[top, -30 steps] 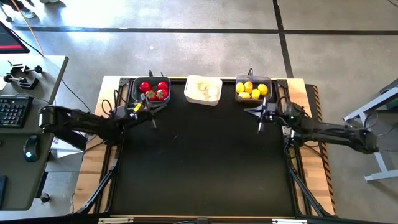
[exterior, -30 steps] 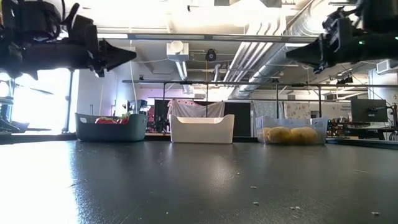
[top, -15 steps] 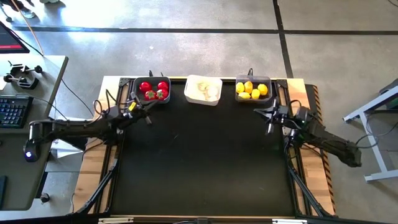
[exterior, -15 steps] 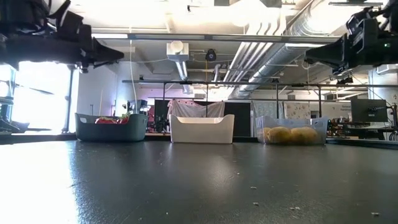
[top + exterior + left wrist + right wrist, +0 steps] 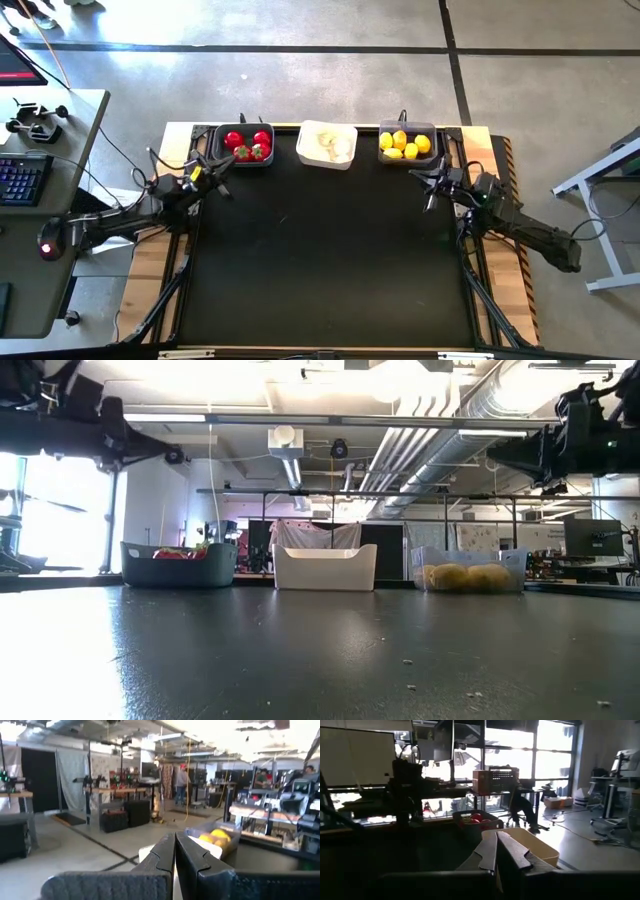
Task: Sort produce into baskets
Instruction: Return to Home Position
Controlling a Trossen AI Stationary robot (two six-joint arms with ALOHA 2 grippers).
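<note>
Red tomatoes (image 5: 247, 145), white garlic (image 5: 330, 145) and yellow lemons (image 5: 404, 144) lay in separate baskets (image 5: 301, 140) along the far edge of the table (image 5: 320, 260), beyond both raised grippers: left gripper (image 5: 222, 180) nearest the tomatoes, right gripper (image 5: 428, 188) nearest the lemons, each pinched closed, empty.

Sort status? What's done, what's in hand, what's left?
Done: tomatoes sit in the left dark bin, garlic in the white bin, lemons in the right bin; no piece shows loose on the mat. In hand: nothing; left gripper and right gripper hang empty, jaws shut, near the mat's side edges. Left: probably only parking the arms.
</note>
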